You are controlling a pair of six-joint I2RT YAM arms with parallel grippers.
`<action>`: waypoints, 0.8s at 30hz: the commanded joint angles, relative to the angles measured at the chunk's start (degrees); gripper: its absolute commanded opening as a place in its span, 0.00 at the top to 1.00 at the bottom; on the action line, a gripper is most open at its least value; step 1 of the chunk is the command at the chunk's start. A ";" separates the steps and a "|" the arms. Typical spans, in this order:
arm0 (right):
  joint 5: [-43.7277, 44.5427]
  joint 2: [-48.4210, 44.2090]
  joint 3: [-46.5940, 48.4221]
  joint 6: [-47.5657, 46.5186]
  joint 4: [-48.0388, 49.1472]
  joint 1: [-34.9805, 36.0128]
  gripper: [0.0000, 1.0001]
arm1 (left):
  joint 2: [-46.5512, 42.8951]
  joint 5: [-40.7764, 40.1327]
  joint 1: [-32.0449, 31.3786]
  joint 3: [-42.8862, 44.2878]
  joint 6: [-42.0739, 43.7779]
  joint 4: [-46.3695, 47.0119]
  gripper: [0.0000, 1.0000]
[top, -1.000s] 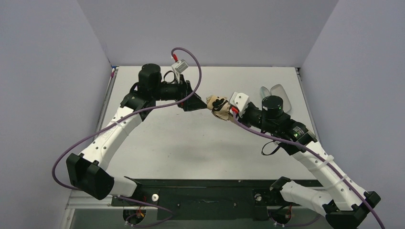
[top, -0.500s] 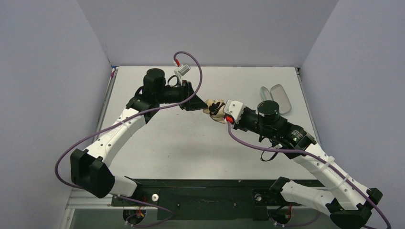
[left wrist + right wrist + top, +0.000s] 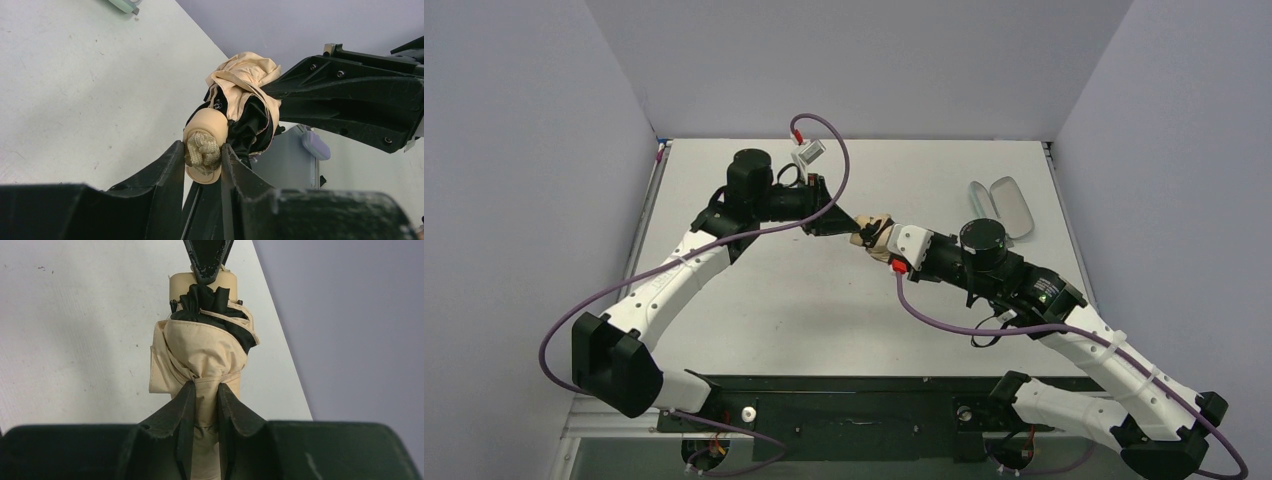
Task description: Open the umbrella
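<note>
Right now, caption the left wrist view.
Left gripper pinches folded umbrella's handle knob; right gripper clamps its other end.

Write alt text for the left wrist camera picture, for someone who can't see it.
A folded tan umbrella with black lining is held over a white table, gripped at both ends. The left arm's black fingers pinch its beige handle knob in the foreground; the right arm's fingers clamp the fabric end.

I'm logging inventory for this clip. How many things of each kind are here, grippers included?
Folded umbrella: 1
Pale hard case: 1, lying on the table
Grippers: 2, the left gripper on the umbrella's handle knob, the right gripper clamped on its fabric
Total: 4
</note>
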 commanded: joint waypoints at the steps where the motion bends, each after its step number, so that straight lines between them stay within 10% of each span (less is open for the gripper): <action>1: 0.71 -2.20 0.62 -2.09 4.42 0.83 1.00 | -3.28 3.24 1.18 -2.13 -3.34 8.34 0.86; 5: 1.89 -3.50 -1.01 -4.41 2.66 0.83 1.00 | -6.48 3.62 4.47 -5.55 -4.76 11.43 1.00; 21: 2.19 -4.44 -3.18 -3.87 -2.46 -1.82 1.00 | -12.71 -0.05 16.50 -6.66 12.36 -5.73 1.00; 24: 1.23 -3.68 -2.59 -2.41 -3.50 -2.59 1.00 | -13.01 -3.51 16.54 -3.17 23.12 -12.52 0.63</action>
